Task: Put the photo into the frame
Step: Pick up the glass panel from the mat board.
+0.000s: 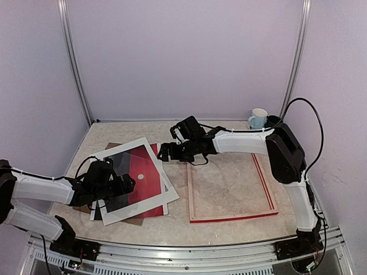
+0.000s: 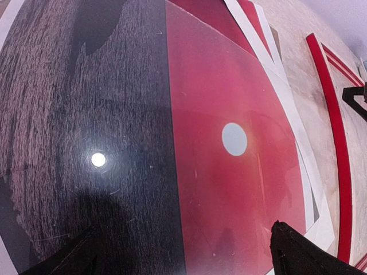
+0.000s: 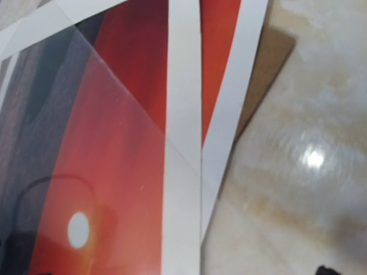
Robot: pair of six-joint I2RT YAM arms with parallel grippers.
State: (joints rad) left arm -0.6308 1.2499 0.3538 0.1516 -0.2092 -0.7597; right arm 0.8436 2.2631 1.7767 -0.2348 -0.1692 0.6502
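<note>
Part of photo (image 1: 147, 171) behind left tool (image 1: 123, 183)

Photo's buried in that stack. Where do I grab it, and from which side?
Grip the photo by the corner poking past the mat at the far right, coming low from the frame side with the right gripper. It lies flat, and the mat and clear sheet cover most of the rest, though the near side pokes out too.

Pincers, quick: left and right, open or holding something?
Left pincer: open, empty, over the photo.
Right pincer: open, empty.
</note>
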